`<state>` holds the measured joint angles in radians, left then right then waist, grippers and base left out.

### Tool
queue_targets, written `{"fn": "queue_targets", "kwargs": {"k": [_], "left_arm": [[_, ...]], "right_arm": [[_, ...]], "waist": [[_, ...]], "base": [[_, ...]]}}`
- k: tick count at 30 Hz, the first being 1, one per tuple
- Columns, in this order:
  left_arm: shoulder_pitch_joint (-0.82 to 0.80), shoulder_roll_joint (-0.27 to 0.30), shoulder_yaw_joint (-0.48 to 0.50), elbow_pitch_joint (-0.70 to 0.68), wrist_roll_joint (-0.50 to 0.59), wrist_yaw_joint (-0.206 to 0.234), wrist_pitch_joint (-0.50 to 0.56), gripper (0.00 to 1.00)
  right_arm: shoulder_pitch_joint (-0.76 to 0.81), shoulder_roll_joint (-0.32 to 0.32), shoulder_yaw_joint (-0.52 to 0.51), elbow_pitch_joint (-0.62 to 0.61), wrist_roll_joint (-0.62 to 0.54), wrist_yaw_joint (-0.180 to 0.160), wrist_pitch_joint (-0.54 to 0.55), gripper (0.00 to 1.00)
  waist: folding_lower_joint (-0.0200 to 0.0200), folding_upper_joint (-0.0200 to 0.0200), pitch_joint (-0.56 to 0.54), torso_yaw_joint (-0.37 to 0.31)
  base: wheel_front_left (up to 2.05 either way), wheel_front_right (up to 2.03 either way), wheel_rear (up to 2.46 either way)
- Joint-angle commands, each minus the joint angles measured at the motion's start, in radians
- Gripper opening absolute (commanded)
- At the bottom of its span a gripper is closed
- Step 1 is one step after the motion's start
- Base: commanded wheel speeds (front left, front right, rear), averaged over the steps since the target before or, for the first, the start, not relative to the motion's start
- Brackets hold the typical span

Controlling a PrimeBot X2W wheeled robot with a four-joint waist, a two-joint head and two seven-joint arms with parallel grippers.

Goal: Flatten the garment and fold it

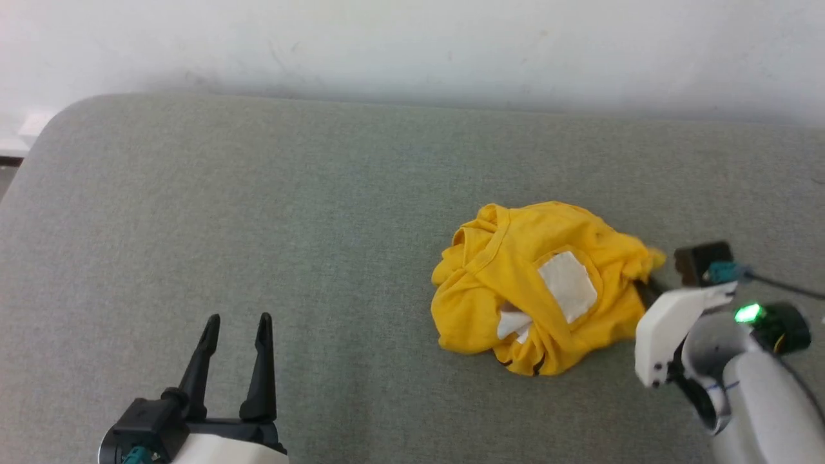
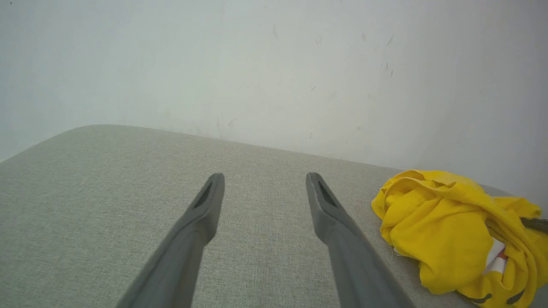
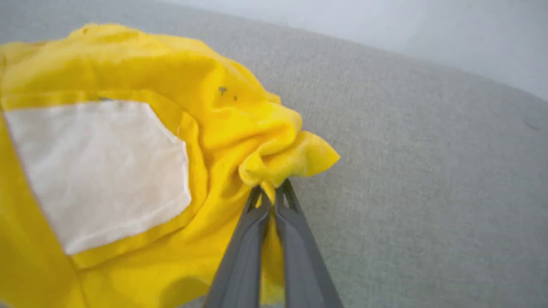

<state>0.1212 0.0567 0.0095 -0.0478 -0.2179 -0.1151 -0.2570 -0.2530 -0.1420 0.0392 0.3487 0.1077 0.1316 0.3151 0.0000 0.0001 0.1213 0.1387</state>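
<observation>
The garment (image 1: 541,287) is a bright yellow T-shirt, crumpled in a heap right of the middle of the grey cushion; a white patch (image 1: 568,283) shows on its cloth. In the left wrist view the garment (image 2: 454,231) lies at the right. My right gripper (image 3: 272,190) is shut on a fold at the garment's (image 3: 205,141) right edge; in the head view my right gripper (image 1: 648,287) is mostly hidden by cloth and wrist. My left gripper (image 1: 236,320) stands open at the lower left, far from the shirt, nothing between its fingers (image 2: 205,205).
The grey fabric cushion (image 1: 290,212) spreads wide, with free room left of the shirt. A pale wall (image 1: 412,45) runs along its far edge. The cushion's rounded corner (image 1: 71,109) is at the upper left.
</observation>
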Motion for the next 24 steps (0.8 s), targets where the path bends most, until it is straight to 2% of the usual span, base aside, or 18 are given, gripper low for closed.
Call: {"fn": "queue_targets", "kwargs": {"k": [1, 4, 8, 13, 18, 24], "left_arm": [[0.002, -0.005, 0.006, 0.003, 0.007, -0.008, -0.005, 1.00], [0.003, -0.006, 0.006, 0.000, 0.007, -0.008, -0.005, 1.00], [0.002, -0.006, 0.009, -0.006, 0.003, -0.008, -0.005, 1.00], [-0.002, -0.006, 0.009, -0.008, 0.000, -0.008, -0.005, 1.00], [-0.010, -0.006, 0.007, -0.002, 0.002, -0.010, -0.005, 1.00], [-0.012, -0.006, 0.018, 0.004, 0.009, -0.012, -0.005, 1.00]], "right_arm": [[-0.035, -0.014, -0.008, -0.047, 0.008, -0.001, -0.003, 0.00], [-0.064, -0.046, -0.040, -0.144, 0.005, -0.001, 0.008, 0.00], [-0.059, -0.084, -0.140, -0.285, -0.026, -0.001, 0.047, 0.00], [0.075, -0.090, -0.317, -0.410, -0.085, -0.001, 0.107, 0.00], [0.267, -0.019, -0.477, -0.406, -0.115, -0.001, 0.111, 0.00], [0.357, 0.057, -0.508, -0.319, -0.117, -0.001, 0.050, 0.00]], "waist": [[0.0000, -0.0001, -0.017, -0.021], [0.0000, -0.0001, -0.023, -0.036], [0.0000, -0.0001, -0.020, -0.047], [0.0000, -0.0001, 0.002, -0.044], [0.0000, -0.0001, 0.020, -0.025], [0.0000, -0.0001, 0.019, -0.023]], "base": [[0.00, 0.00, 0.00], [0.00, 0.00, 0.00], [0.00, 0.00, 0.00], [0.00, 0.00, 0.00], [0.00, 0.00, 0.00], [0.00, 0.00, 0.00]]}}
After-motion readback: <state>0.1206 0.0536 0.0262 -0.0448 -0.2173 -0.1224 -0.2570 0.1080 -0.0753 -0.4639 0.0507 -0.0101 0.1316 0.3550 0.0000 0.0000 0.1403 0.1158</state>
